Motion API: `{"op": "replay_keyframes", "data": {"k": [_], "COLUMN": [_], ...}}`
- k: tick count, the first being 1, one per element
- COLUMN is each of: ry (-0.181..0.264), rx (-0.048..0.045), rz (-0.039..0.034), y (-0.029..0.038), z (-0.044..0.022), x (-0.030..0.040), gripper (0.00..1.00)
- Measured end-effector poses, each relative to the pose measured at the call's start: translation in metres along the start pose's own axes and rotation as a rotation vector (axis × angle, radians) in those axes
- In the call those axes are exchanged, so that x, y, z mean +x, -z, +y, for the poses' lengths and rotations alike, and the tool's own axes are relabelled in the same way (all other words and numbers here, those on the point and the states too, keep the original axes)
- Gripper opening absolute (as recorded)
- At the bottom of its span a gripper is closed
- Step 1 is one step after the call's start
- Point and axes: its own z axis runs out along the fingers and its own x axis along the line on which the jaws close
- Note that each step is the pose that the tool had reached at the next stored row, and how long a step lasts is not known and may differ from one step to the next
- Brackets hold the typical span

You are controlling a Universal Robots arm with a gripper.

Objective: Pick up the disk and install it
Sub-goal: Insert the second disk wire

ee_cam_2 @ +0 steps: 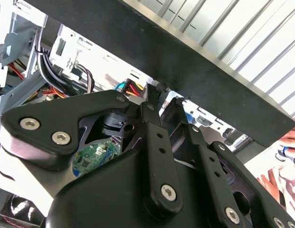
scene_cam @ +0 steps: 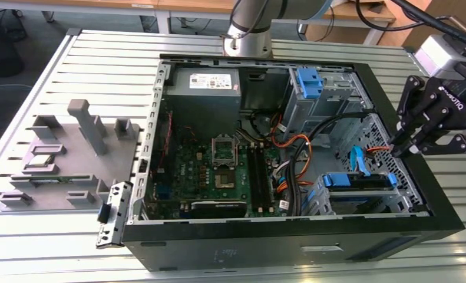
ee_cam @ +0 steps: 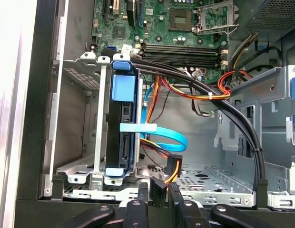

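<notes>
- The open computer case [scene_cam: 445, 221] lies on its side on a slatted metal table [scene_cam: 99, 65], its black rim framing the interior.
- The gripper [scene_cam: 402, 147] hangs at the case's rim on the exterior view's right, fingertips dipping just inside the edge.
- Its black fingers [ee_cam: 157, 192] are drawn narrow around a black power connector [ee_cam: 173, 167] with yellow, red and black wires (the contact itself is partly hidden, so a firm grip cannot be confirmed).
- The disk [scene_cam: 361, 181], edged by its blue bracket, sits seated in the metal drive cage [ee_cam: 97, 137] in the near right corner of the case.
- A light-blue flat cable [ee_cam: 159, 135] loops out beside the disk, into the open bay next to the cage.
- That bay offers free room, bounded by thick black cables [ee_cam: 233, 118] on its far side.
- The grey power supply [scene_cam: 205, 88] occupies the far corner, well apart from the gripper.
</notes>
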Motion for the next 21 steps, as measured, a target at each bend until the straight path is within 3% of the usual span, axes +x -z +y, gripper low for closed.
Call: {"op": "replay_keyframes", "data": {"k": [5, 14, 19, 21], "ry": [-0.001, -0.005, -0.006, -0.007], "rx": [-0.0041, -0.0087, -0.0128, -0.0152], "rz": [0.0094, 0.0113, 0.0228, 0.0318], "y": [0.0022, 0.0016, 0.0006, 0.0004], "z": [0.0001, -0.0012, -0.0017, -0.0018], "x": [0.0, 0.0, 0.0, -0.0003], "gripper": [0.31, 0.31, 0.31, 0.31]}}
